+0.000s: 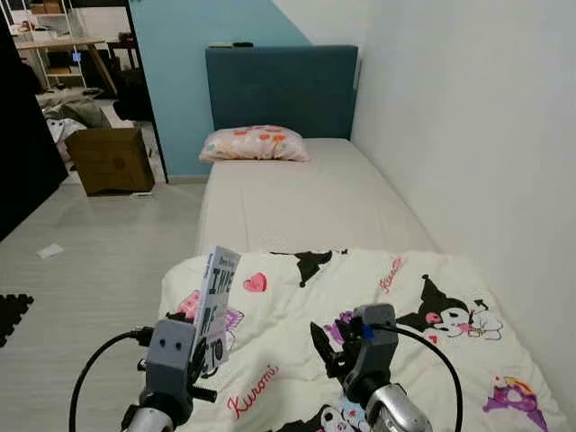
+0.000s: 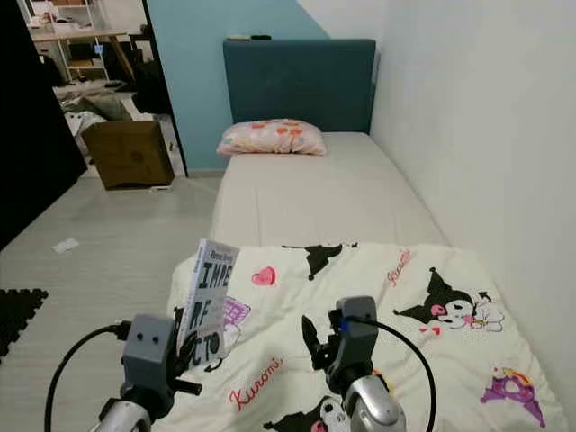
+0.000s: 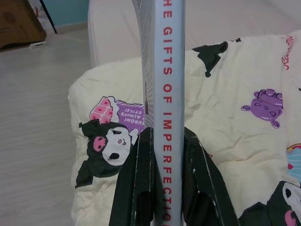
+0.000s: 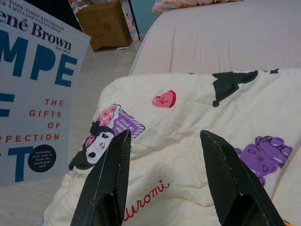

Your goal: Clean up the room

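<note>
Left gripper [image 3: 162, 188] pinching book [image 2: 207, 301] upright over blanket [image 1: 360, 306] on bed [image 1: 297, 198], right gripper [image 4: 164, 183] spread, empty; book not yet put away, tidy-up prob. early.

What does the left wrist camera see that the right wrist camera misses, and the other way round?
Left wrist view alone: the book's spine, red letters running along it, clamped between the left gripper's black fingers. Right wrist view alone: the book's front cover, the cardboard box on the floor, and the right gripper with open fingers holding nothing. Both: the cartoon-print blanket on the bed.
</note>
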{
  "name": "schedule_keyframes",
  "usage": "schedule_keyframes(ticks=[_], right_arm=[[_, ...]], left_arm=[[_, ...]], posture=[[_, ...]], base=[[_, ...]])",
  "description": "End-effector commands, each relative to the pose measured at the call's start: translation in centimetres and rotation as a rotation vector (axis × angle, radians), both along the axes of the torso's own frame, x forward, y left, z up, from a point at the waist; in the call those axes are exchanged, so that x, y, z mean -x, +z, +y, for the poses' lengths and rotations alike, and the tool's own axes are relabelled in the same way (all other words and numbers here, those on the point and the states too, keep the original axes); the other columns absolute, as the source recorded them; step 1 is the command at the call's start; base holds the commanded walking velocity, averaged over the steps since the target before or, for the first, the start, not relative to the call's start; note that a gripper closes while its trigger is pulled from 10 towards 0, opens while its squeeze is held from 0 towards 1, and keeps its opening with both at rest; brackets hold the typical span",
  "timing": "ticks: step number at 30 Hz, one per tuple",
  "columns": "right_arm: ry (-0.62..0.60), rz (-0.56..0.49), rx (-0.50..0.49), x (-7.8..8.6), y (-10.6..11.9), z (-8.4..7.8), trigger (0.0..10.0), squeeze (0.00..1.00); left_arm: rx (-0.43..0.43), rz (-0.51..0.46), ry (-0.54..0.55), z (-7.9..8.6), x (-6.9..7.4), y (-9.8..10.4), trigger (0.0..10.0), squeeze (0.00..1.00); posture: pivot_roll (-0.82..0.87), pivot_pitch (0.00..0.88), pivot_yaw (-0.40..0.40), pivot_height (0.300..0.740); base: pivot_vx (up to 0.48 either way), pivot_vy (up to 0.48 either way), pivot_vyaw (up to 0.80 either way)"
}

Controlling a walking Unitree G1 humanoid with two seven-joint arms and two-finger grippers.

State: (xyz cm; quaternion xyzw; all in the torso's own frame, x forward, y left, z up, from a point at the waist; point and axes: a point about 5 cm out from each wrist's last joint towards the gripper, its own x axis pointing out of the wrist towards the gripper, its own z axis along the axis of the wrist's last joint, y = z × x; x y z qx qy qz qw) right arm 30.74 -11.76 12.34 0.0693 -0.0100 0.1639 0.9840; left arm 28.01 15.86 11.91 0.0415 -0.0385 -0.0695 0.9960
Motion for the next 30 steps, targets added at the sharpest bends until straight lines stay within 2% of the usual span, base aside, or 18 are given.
schedule_keyframes(ticks=[1,13,21,23,24,26,27,28,29,30], right_arm=[[0.006,0.034,0.010,0.3,-1.0,0.1,10.0,0.00],[0.014,0.032,-0.010,0.5,-1.0,-0.2,10.0,0.00],[0.027,0.081,0.005,0.7,-2.3,-0.1,10.0,0.00],[0.032,0.133,0.048,1.1,-3.9,0.0,10.0,0.00],[0.032,0.133,0.048,1.1,-3.9,0.0,10.0,0.00],[0.033,0.196,0.108,1.5,-5.8,0.1,10.0,0.00],[0.033,0.196,0.108,1.5,-5.8,0.1,10.0,0.00],[0.040,0.286,0.146,2.3,-8.2,0.3,10.0,0.00],[0.034,0.328,0.165,2.7,-9.3,0.5,10.0,0.00],[0.034,0.328,0.165,2.7,-9.3,0.5,10.0,0.00]], left_arm=[[-0.015,-0.021,0.003,0.3,0.1,0.1,10.0,0.00],[-0.022,0.003,0.009,0.4,0.1,-0.7,10.0,0.00],[-0.025,0.008,0.026,0.5,-0.3,-1.2,10.0,0.00],[-0.034,0.056,0.037,0.5,-0.4,-2.2,10.0,0.00],[-0.034,0.056,0.037,0.5,-0.4,-2.2,10.0,0.00],[-0.042,0.128,0.048,0.6,-0.3,-3.8,10.0,0.00],[-0.042,0.128,0.048,0.6,-0.3,-3.8,10.0,0.00],[-0.044,0.233,0.057,0.7,0.2,-6.1,10.0,0.00],[-0.068,0.294,0.063,0.8,0.6,-7.6,10.0,0.00],[-0.068,0.294,0.063,0.8,0.6,-7.6,10.0,0.00]], posture=[[0.00,0.125,-0.005,0.703],[-0.01,0.124,-0.011,0.728],[-0.02,0.119,-0.014,0.740],[-0.01,0.116,-0.013,0.740],[-0.01,0.116,-0.013,0.740],[0.00,0.117,-0.010,0.740],[0.00,0.117,-0.010,0.740],[0.00,0.117,-0.009,0.740],[0.00,0.117,-0.009,0.740],[0.00,0.117,-0.009,0.740]], base=[[0.000,0.000,0.00],[0.000,0.000,0.00],[0.000,0.000,0.00],[0.000,0.000,0.00],[0.000,0.000,0.00],[0.000,0.000,0.00],[0.000,0.000,0.00],[0.000,0.000,0.00],[0.000,0.000,0.00],[0.000,0.000,0.00]])
